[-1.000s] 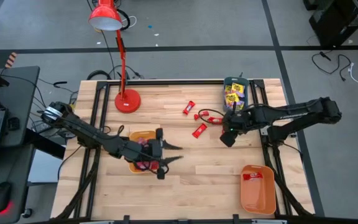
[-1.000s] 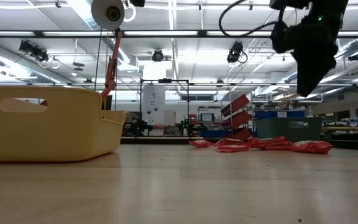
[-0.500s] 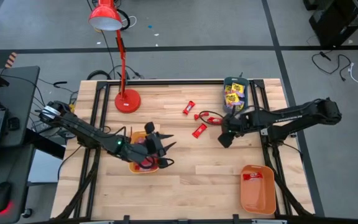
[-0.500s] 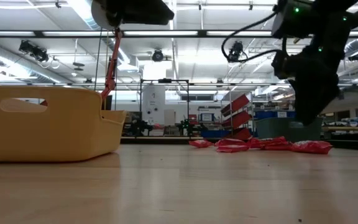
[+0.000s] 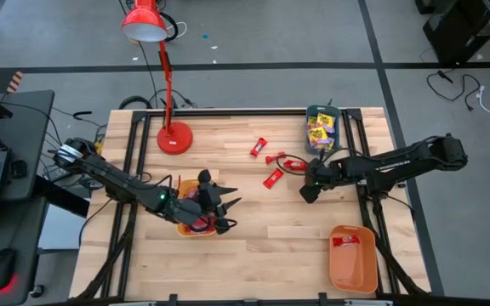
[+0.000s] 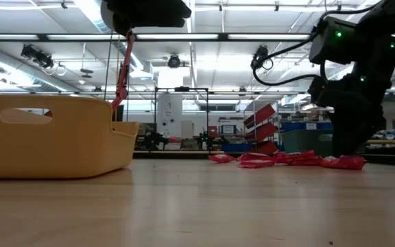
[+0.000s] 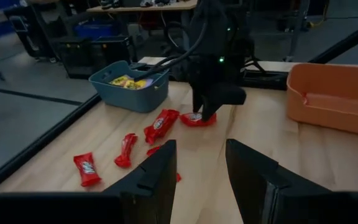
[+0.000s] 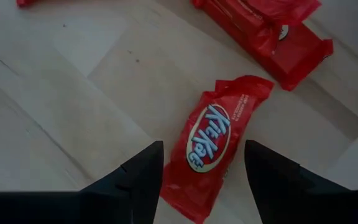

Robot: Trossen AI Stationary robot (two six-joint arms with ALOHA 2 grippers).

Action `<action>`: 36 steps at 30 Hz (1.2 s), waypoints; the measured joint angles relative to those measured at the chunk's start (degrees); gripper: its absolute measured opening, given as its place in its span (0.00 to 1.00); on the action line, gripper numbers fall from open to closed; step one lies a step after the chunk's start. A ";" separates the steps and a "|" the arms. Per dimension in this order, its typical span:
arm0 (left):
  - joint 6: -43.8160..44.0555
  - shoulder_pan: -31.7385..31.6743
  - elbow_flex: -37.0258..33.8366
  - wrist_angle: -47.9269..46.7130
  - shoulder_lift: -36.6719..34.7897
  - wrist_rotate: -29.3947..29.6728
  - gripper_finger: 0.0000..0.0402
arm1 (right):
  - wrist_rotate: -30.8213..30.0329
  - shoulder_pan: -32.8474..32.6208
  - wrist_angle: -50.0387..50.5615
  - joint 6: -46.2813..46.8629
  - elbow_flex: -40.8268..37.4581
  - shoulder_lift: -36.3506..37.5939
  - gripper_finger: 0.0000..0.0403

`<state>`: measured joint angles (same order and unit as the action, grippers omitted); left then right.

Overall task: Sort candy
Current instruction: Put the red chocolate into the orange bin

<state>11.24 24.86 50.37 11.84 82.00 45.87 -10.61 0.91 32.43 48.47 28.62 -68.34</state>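
Candy (image 8: 215, 144) in a red wrapper lies on the counter (image 5: 262, 229) between the right end effector's (image 8: 202, 177) spread fingers, lower than a second ago. Left end effector (image 7: 201, 180), fingers parted and empty, has pulled back over the yellow tray (image 5: 185, 228), hiding its contents.

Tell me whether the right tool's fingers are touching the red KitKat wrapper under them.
Cannot tell. In the right wrist view the open right tool straddles the red KitKat wrapper, its fingers on either side of the wrapper, but their height above it is unclear.
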 joint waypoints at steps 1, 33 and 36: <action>0.44 0.00 0.00 0.00 0.00 -0.20 0.35 | -0.04 0.00 -0.42 0.02 -0.27 0.00 0.52; 5.71 -0.11 -0.04 8.63 7.54 -0.49 0.35 | -1.33 -4.88 -12.52 -5.21 -4.22 0.00 0.05; 5.64 -0.11 -0.04 11.25 9.59 -0.48 0.35 | -1.33 -6.64 -14.80 -7.14 -4.22 0.00 0.06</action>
<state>16.88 24.75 50.33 23.09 91.59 45.39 -11.94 -5.73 17.63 41.33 24.40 -68.34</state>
